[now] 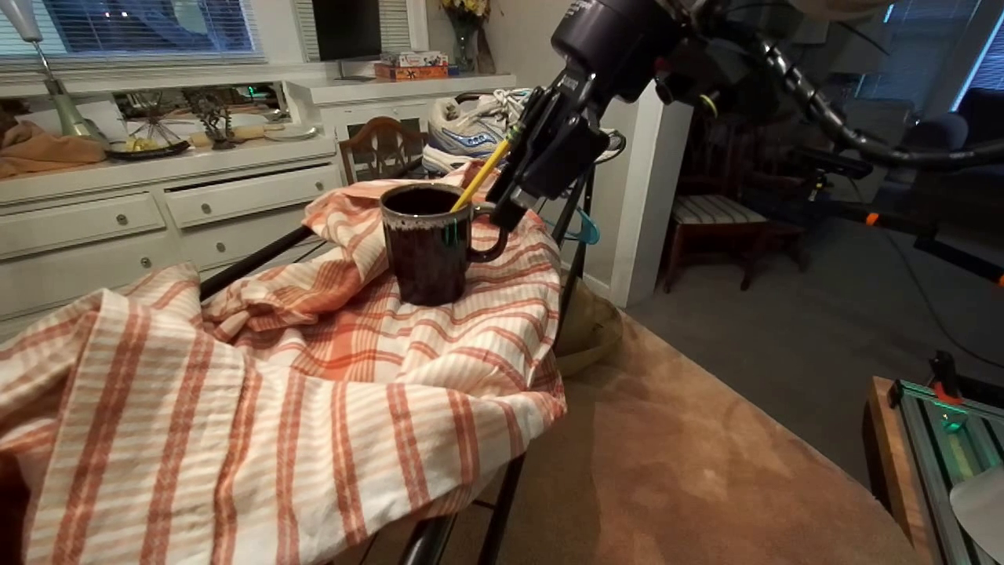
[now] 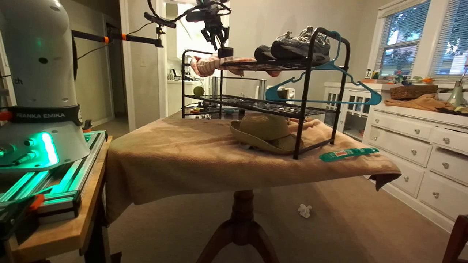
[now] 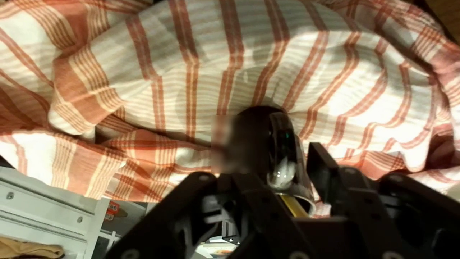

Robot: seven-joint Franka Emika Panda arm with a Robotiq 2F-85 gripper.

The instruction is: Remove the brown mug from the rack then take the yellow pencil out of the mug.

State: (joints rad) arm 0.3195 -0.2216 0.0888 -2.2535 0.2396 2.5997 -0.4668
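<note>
Brown mug (image 1: 427, 259): stands upright on orange-and-white striped cloth (image 1: 329, 439), top shelf of black metal rack (image 2: 305, 95); removal outstanding. Yellow pencil (image 1: 482, 176): leans inside mug; extraction outstanding. Gripper (image 3: 276, 160): jaws apart, mug handle (image 3: 284, 133) between, no grasp apparent. Stage, as judged: positioning.

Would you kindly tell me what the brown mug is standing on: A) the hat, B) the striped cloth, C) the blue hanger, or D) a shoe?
B, since an exterior view shows the base of the brown mug on the striped cloth.
</note>
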